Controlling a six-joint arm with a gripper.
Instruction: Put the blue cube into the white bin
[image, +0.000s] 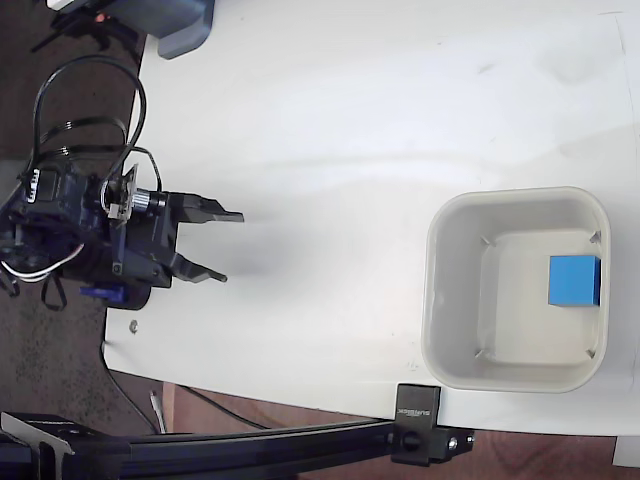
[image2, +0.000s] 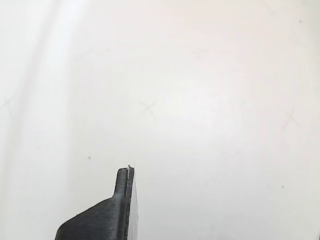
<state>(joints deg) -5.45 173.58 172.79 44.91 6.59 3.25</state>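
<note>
A white table (image: 330, 130) fills most of the fixed view. At its top left corner sits a grey-blue object (image: 183, 28), perhaps a device base. Below its lower edge runs a black rail (image: 230, 447) carrying a black clamp (image: 420, 432).

Small white lettering on black clamp block (image: 418, 408), just below white bin (image: 452, 300) in fixed view; too small to read. Nothing else legible.
</note>
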